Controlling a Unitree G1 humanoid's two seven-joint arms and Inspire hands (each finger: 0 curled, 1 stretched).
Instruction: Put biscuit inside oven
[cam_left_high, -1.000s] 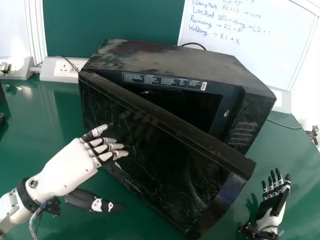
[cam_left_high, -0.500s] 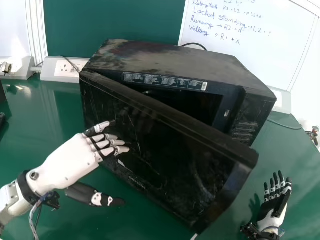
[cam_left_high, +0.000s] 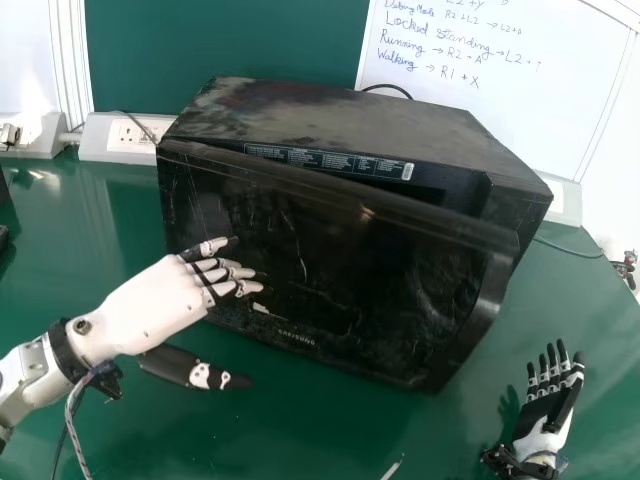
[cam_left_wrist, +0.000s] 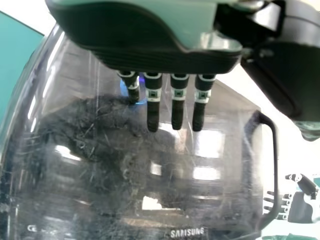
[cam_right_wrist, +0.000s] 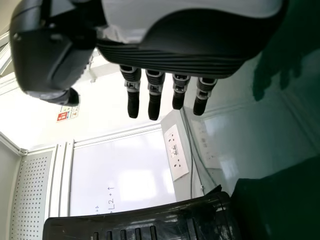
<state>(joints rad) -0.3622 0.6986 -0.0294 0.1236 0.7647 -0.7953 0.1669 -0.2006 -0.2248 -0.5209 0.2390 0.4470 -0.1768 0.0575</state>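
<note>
Black oven (cam_left_high: 330, 110) on green table (cam_left_high: 70, 240), door (cam_left_high: 350, 290) ajar, gap along top edge. Left hand (cam_left_high: 150, 305) open, at door front; right hand (cam_left_high: 547, 405) open, apart from oven. Left wrist view: door handle (cam_left_wrist: 275, 170); right: wall socket (cam_right_wrist: 176, 152).

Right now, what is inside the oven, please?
Above the ajar door of the oven, a dark strip of interior shows. The door covers the rest, so I cannot tell whether a biscuit is inside.
</note>
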